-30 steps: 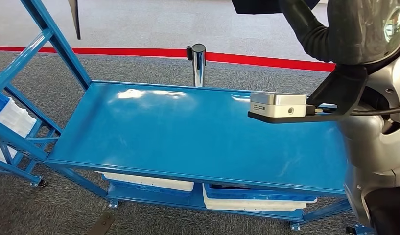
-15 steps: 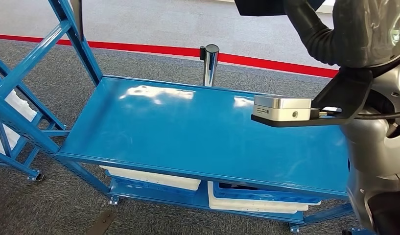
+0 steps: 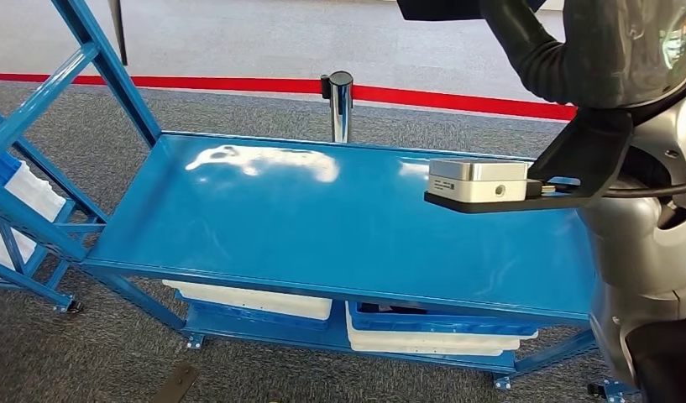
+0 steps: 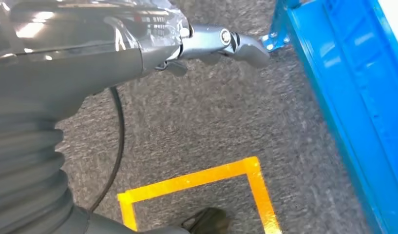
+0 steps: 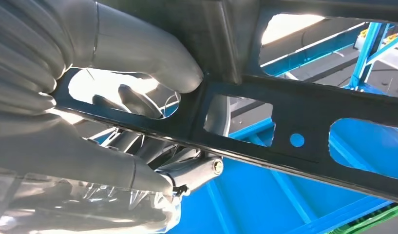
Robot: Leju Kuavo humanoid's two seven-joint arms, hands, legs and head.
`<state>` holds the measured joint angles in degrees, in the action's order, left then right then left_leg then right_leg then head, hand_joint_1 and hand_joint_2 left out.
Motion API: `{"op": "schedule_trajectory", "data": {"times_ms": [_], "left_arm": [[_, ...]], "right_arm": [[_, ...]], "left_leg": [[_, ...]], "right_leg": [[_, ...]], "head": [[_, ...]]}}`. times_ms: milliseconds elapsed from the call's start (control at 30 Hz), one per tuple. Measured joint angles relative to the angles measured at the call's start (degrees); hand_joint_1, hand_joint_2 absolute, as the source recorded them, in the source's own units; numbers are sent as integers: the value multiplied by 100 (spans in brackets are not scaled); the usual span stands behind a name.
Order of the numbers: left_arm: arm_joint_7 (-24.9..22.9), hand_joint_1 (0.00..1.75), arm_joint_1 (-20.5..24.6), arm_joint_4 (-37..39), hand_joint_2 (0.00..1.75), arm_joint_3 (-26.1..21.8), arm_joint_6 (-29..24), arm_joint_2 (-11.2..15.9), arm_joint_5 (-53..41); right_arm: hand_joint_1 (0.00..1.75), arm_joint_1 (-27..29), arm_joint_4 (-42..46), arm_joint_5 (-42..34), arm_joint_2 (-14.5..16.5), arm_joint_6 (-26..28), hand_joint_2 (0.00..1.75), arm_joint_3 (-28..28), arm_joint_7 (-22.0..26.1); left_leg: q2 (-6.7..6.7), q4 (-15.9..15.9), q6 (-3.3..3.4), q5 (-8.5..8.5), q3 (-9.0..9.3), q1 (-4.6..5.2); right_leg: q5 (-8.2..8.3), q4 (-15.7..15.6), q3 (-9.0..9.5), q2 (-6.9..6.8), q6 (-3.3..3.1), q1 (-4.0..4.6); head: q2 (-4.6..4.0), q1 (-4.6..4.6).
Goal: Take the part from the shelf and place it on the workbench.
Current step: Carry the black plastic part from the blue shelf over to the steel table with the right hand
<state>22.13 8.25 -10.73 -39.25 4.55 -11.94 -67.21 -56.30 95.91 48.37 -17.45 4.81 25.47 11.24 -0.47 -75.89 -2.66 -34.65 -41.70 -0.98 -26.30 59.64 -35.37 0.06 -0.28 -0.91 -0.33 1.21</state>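
Gripping the black part with fingers of the right hand curled tight through its cutout, holding it high above the workbench, likely for clearance before lowering, and hanging the left hand beside the workbench, fingers extended and empty.

Counter: blue, glossy top bare, light glare | lower shelf: white bins | stands on grey carpet floor

Part: flat black metal plate with cut-out windows, gripped in right hand. Table: blue, glossy top.
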Motion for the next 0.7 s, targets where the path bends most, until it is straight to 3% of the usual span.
{"op": "schedule_trajectory", "data": {"times_ms": [33,67,167,200,300,367,467,500,533,567,633,700], "left_arm": [[-1,0,0,0,175,-1,0,1,0],[-2,0,0,0,175,-1,0,1,0],[0,0,10,-4,175,0,0,1,0],[0,0,11,-7,175,0,1,1,0],[-6,0,5,-9,175,-1,1,-1,0],[-11,0,9,-10,175,-2,1,-2,1],[-16,0,10,-14,175,-4,0,1,11],[-16,0,7,-14,175,-3,0,1,15],[-16,0,5,-13,175,-3,0,1,17],[-17,0,4,-13,175,-3,1,1,17],[-18,0,3,-13,175,-3,2,1,18],[-17,0,7,-13,175,-2,3,1,18]], "right_arm": [[175,0,-3,1,4,-13,175,5,1],[175,-1,-7,1,5,-20,175,7,2],[175,-27,-16,6,9,-28,175,8,2],[175,-42,-21,7,13,-30,175,9,2],[175,-66,-40,8,31,-38,175,25,5],[175,-81,-55,8,33,-44,175,28,4],[175,-98,-80,9,33,-47,175,33,2],[175,-92,-90,9,34,-48,175,34,2],[175,-89,-99,9,34,-49,175,37,1],[175,-93,-107,23,37,-54,175,39,-8],[175,-152,-118,102,82,-87,175,55,-82],[175,-255,-137,209,179,-137,175,90,-196]], "left_leg": [[0,-26,1,5,52,-1],[1,177,4,101,212,-3],[-2,1295,29,450,878,-4],[-5,1490,50,491,969,4],[-7,1560,157,566,931,34],[12,1579,241,652,864,24],[39,1580,302,776,702,20],[43,1577,303,817,645,22],[46,1573,301,855,590,24],[47,1570,296,890,545,24],[43,1567,271,951,480,26],[43,1569,216,1016,435,34]], "right_leg": [[27,2,-33,0,1,3],[51,3,-59,0,11,3],[111,25,-117,1,74,19],[137,31,-136,2,102,29],[211,15,-172,0,195,26],[21,171,-251,1,240,18],[-664,1126,-559,2,268,14],[-794,1412,-616,2,271,13],[-820,1527,-588,2,271,14],[-743,1415,-451,2,268,14],[-486,676,64,2,242,20],[-371,26,465,6,200,53]], "head": [[0,-6],[0,-11],[0,-22],[0,-23],[0,-22],[0,3],[0,70],[0,83],[0,94],[0,108],[0,145],[0,174]]}}
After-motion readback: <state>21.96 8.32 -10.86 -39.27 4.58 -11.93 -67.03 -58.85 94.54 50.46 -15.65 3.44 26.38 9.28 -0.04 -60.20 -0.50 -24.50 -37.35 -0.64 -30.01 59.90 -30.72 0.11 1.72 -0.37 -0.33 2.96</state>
